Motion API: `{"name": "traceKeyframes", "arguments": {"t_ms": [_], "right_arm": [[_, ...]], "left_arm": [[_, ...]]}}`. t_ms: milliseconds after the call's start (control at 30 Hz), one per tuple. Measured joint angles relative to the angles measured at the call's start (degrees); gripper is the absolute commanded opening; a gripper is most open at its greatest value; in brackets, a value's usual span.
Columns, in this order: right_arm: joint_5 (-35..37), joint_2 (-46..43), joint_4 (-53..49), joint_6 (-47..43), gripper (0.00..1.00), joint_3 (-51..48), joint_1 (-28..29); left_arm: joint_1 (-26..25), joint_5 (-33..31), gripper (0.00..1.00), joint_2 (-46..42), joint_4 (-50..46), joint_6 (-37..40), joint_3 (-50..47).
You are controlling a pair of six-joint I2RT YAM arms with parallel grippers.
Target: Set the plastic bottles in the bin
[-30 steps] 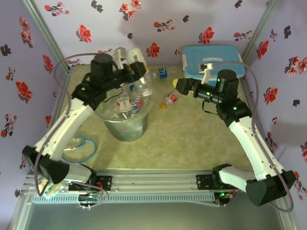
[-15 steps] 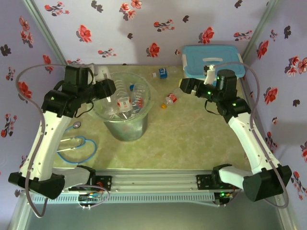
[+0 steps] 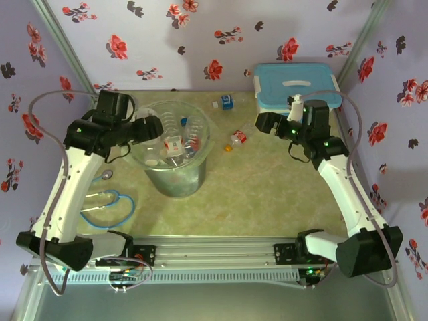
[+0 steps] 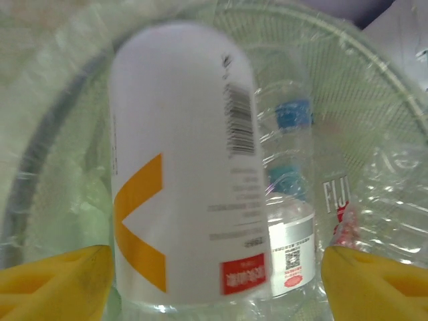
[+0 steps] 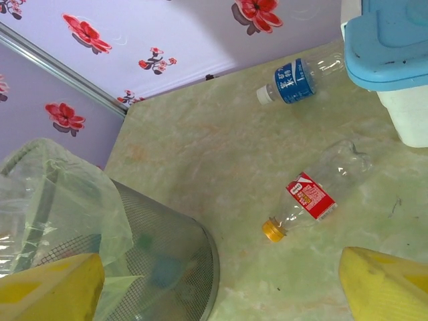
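We see the round grey mesh bin [image 3: 177,179], lined with a clear bag, with several clear plastic bottles [image 3: 175,144] in it.
Over its rim our left gripper [image 3: 152,127] is spread, a white orange-marked bottle [image 4: 180,167] loose between its fingers; our right gripper [image 3: 263,122] hangs wide and empty near a red-labelled orange-capped bottle [image 5: 317,194] and a blue-labelled white-capped bottle [image 5: 294,80] lying on the table.

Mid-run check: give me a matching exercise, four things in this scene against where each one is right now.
Things:
1. blue-label bottle
2. orange-capped bottle
3. white bottle with an orange mark
4. stethoscope

Places:
A. on the table, left of the bin
B. over the bin's open mouth
C. lying near the back wall, left of the white box
D. lying on the table just right of the bin's rim

Pairs: 1-C, 2-D, 3-B, 4-A
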Motion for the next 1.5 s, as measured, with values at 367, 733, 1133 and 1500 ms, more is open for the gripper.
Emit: {"name": "traceKeyframes", "arguments": {"t_ms": [367,733,1133,1500], "right_arm": [[-0.2,0.7,0.0,0.0,0.91,-0.9,0.0],[-0.2,2.0,0.3,0.0,0.91,-1.0,-0.1],[-0.8,4.8,0.4,0.6,0.90,-1.3,-0.1],[-0.8,6.2,0.3,0.8,0.90,-1.3,-0.1]], "left_arm": [[0.0,-2.8,0.55,1.7,-1.7,1.5,2.1],[-4.1,-4.2,0.42,1.9,5.9,-2.4,-6.5],[-5.9,-4.0,0.43,1.2,15.2,-5.6,-13.4],[-5.9,-4.0,0.66,1.8,6.0,-1.9,-3.4]]}}
